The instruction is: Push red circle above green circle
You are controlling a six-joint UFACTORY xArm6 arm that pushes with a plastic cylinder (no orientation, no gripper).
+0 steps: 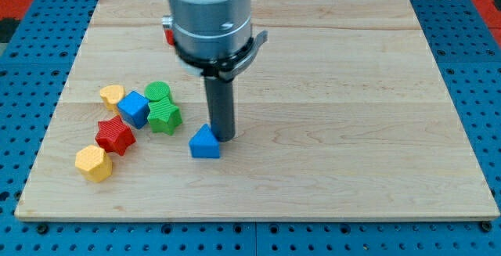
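No hand here, only a rod. Its tip [225, 138] sits just right of the blue triangle [205, 143]. The red circle [167, 33] peeks from behind the arm, well above the green circle [157, 91]. A careless sweep might shove the triangle along.

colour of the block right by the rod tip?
Blue triangle block, touching my tip in the camera view.

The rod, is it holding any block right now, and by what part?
Nothing is held. My tip has no way to grip; it stands right beside the blue triangle, at the side toward the view's top right.
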